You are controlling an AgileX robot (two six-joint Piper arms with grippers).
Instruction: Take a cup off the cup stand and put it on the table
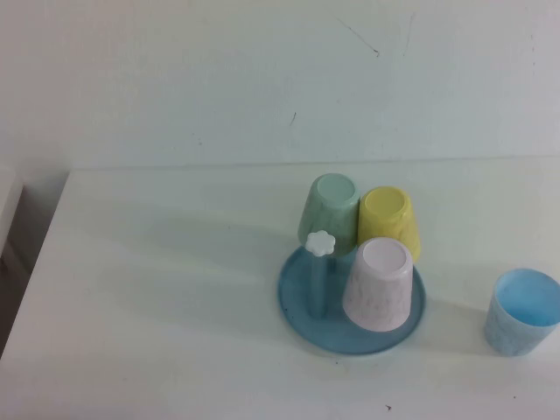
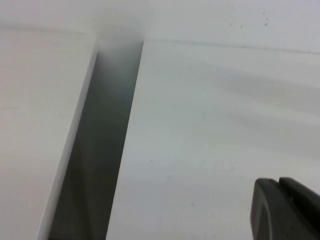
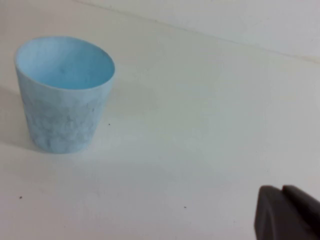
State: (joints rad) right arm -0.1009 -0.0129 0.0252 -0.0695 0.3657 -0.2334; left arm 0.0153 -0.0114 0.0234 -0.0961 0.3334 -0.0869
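cup (image 1: 378,284) upside down on a peg, long axis upright, front right of cup stand (image 1: 297,306) | blue tumbler (image 1: 522,311) on table (image 1: 157,289) to its right | right gripper (image 3: 287,212) nearer, beside that tumbler, fingers together | left gripper (image 2: 285,207) far off by table's left edge, also together

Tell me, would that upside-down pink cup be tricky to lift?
Probably light: the pink cup looks like thin plastic. Its tapered sides may slip upward through a claw. Sitting inverted on the blue cup stand, it must lift straight up.
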